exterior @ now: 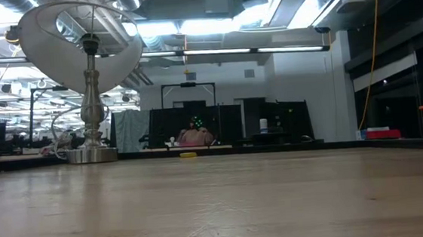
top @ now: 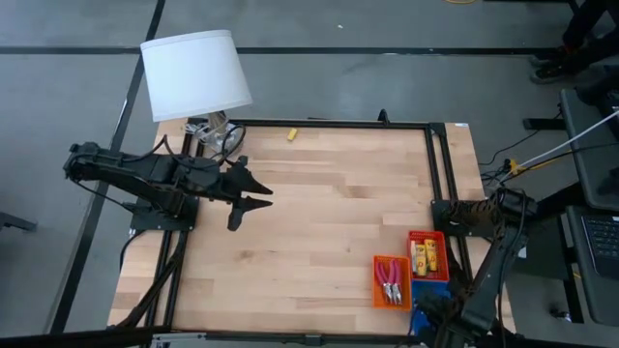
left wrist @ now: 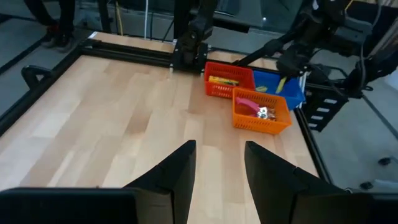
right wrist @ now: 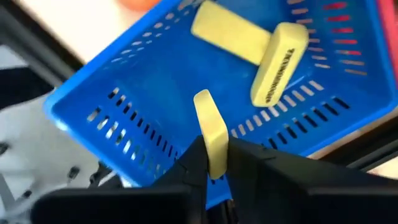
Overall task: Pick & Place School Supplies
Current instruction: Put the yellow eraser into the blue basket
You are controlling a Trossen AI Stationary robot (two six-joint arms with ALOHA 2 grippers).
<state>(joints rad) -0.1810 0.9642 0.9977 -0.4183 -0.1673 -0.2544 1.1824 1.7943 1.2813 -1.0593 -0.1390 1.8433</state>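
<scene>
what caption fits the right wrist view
Right gripper holds a yellow block over the blue tray.

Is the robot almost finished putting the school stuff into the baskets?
Nearly. The pink-handled pliers lie in the orange tray, the yellow-orange packs in the red tray, and two yellow blocks in the blue tray. The right gripper holds another block over that tray. One small yellow block waits at the table's far edge. The left gripper hovers open.
</scene>
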